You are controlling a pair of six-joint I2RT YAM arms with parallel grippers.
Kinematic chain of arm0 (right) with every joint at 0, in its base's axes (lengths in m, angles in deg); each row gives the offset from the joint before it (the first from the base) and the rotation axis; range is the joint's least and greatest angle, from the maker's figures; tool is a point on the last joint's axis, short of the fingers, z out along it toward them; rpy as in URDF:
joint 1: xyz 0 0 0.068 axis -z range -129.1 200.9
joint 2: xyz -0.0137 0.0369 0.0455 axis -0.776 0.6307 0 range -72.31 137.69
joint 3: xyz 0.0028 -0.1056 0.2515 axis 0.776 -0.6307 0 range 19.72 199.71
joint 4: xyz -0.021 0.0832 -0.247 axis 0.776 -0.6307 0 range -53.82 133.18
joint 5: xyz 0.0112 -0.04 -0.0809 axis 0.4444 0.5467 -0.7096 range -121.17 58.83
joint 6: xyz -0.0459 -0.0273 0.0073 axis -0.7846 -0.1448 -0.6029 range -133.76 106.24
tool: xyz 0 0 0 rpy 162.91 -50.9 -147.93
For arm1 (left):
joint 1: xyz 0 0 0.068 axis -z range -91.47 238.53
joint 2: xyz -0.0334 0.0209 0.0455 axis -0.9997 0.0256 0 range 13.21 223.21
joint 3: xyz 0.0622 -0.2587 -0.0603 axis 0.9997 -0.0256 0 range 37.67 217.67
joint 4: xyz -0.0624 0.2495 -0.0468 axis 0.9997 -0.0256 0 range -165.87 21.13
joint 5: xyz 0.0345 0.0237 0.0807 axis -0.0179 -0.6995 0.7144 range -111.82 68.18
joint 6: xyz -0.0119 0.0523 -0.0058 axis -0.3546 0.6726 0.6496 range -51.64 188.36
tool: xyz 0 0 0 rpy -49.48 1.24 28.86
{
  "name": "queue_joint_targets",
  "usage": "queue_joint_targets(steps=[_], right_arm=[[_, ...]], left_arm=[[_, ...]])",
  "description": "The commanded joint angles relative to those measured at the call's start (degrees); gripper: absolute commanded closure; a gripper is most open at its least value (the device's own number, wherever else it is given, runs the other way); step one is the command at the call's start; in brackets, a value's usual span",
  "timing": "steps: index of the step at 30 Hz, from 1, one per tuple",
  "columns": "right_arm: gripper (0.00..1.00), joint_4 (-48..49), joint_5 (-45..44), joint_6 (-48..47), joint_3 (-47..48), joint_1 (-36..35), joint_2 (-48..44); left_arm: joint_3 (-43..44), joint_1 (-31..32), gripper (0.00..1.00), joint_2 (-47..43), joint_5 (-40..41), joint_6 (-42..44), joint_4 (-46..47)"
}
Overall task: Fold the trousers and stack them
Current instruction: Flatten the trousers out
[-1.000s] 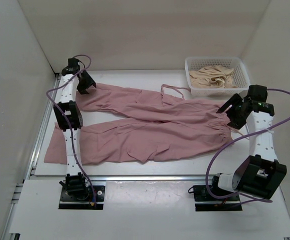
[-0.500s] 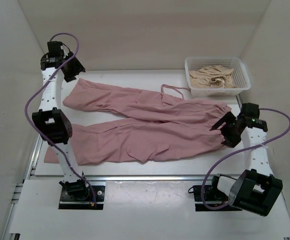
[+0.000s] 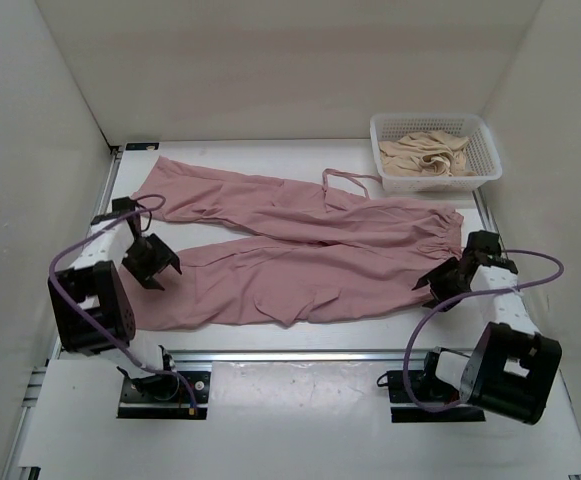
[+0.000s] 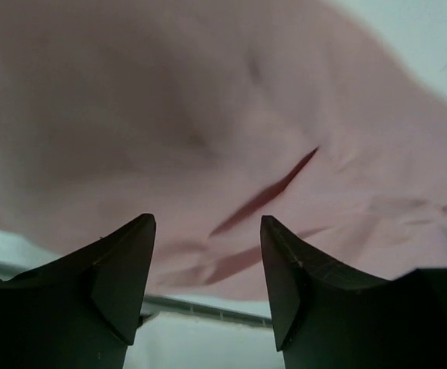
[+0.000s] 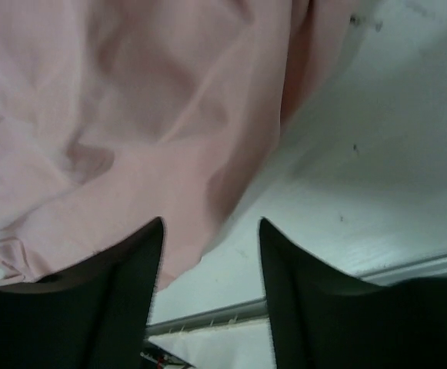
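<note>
- Top external view: dusty-pink, thin soft trousers (image 3: 310,250) lie flat across the white tabletop (image 3: 270,152).
- Left pincer (image 3: 150,262) gapes empty over the near leg's end, likely to pinch it.
- Right pincer (image 3: 440,283), open and empty, sits at the waistband corner, likely to grab it.

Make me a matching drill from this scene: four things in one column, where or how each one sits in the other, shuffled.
Column one
1. trousers
2. beige cloth
3. left pincer
4. right pincer

Column two
a. lying inside the white basket at the far right
b. open, over the leg end of the pink fabric
c. spread out flat across the table
d. open, at the near corner of the gathered-waist end

Pairs: 1-c, 2-a, 3-b, 4-d
</note>
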Motion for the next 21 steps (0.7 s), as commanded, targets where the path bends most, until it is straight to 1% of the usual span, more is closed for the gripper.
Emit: queue_joint_targets(steps=[1,2,3,5,6,9,10,11,12,13,14,15,18,21], right_arm=[[0.48,6.8,-2.3,1.2,-0.4,0.2,3.5],[0.51,7.7,-2.3,1.2,-0.4,0.2,4.4],[0.52,8.5,-2.3,1.2,-0.4,0.2,5.2],[0.55,10.3,-3.7,1.7,-0.4,0.2,7.2],[0.55,10.8,-3.7,1.7,-0.4,0.2,8.3],[0.63,12.4,-3.7,1.7,0.3,0.2,10.6],[0.68,13.1,-3.7,1.7,0.3,0.2,11.3],[0.81,13.7,-3.7,1.7,0.3,0.2,12.1],[0.87,13.7,-4.8,1.2,0.9,-0.3,13.7],[0.92,13.7,-5.4,1.2,0.9,-0.3,14.3],[1.00,13.7,-6.0,1.2,0.9,-0.3,14.3],[1.00,13.2,-6.0,0.4,0.9,-0.3,14.9],[1.00,12.7,-6.0,0.4,-0.4,-0.3,12.0],[1.00,11.5,-6.0,0.4,-0.4,-0.3,10.2]], left_arm=[[-4.8,0.3,0.32,-8.0,-0.2,-2.5,1.3],[-5.9,0.3,0.32,-8.0,0.5,-3.2,2.5],[-5.9,0.3,0.32,-6.2,0.5,-3.2,2.5],[-3.8,0.3,0.32,-4.3,-0.9,-2.6,2.0],[-1.4,0.3,0.32,-3.1,-0.9,-2.6,2.0],[2.4,-0.4,0.32,0.3,1.0,-2.6,2.0],[3.2,-0.4,0.32,3.5,1.6,-2.6,2.0],[3.7,-0.4,0.32,5.1,2.4,-2.6,2.0],[4.5,-0.4,0.32,6.7,4.7,-3.2,2.0],[4.5,-0.4,0.32,9.5,5.4,-3.2,2.0],[4.5,-0.4,0.32,10.7,5.4,-3.9,2.6],[5.1,-0.4,0.33,11.8,5.4,-3.9,2.6],[7.8,0.9,0.33,16.3,5.4,-3.9,3.2],[13.5,0.9,0.33,21.8,5.4,-3.2,3.2]])
